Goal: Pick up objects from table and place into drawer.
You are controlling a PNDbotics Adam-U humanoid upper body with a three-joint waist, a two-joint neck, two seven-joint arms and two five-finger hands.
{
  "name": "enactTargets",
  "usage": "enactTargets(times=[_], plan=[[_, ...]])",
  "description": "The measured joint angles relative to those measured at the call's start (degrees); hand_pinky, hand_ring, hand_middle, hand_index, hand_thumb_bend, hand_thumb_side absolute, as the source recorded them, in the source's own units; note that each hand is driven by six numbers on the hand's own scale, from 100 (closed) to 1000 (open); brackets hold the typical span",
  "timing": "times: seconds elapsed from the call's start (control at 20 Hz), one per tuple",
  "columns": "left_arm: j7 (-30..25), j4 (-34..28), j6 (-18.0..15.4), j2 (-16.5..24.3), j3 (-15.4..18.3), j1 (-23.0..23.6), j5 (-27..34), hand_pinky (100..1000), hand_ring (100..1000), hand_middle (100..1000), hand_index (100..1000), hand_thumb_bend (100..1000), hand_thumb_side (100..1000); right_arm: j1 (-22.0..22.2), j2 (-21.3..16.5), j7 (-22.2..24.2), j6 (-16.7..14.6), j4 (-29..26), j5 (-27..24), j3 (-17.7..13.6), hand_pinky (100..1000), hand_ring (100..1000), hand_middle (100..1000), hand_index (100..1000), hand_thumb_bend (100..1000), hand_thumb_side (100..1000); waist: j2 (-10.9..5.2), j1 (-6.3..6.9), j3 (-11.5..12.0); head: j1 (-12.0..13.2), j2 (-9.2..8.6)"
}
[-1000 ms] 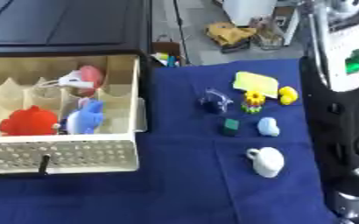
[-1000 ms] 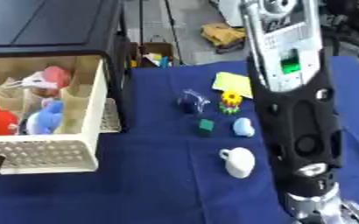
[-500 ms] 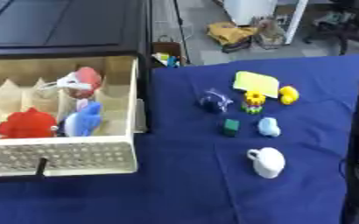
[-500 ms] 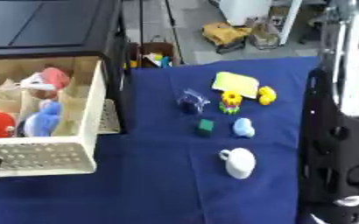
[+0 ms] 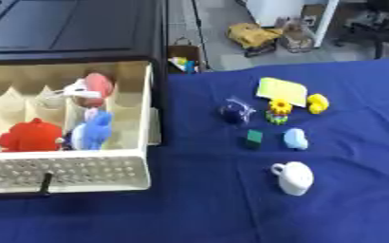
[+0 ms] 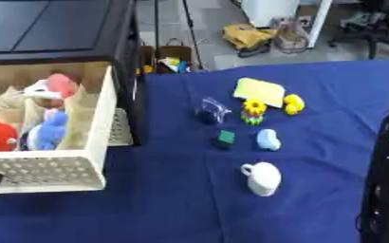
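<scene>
Blue cloth covers the table [image 5: 198, 209]; the open drawer [image 5: 73, 166] at left holds several toys. A white cup [image 5: 294, 177], nearest, and other small objects await pickup. No robot hand shows, only a dark arm [image 6: 387, 190] at right; next, reach and grasp.
</scene>
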Motion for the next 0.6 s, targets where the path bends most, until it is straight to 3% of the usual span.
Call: enactTargets(times=[0.6], plan=[[0.63,0.00,-0.60,0.00,0.13,-0.09,0.21,431,501,512,692,165,1000,3.66,1.32,-9.95,-9.95,-0.01,5.32,3.86,608,721,682,745,100,1000,0.04,-0.09,-0.03,0.14,-0.95]])
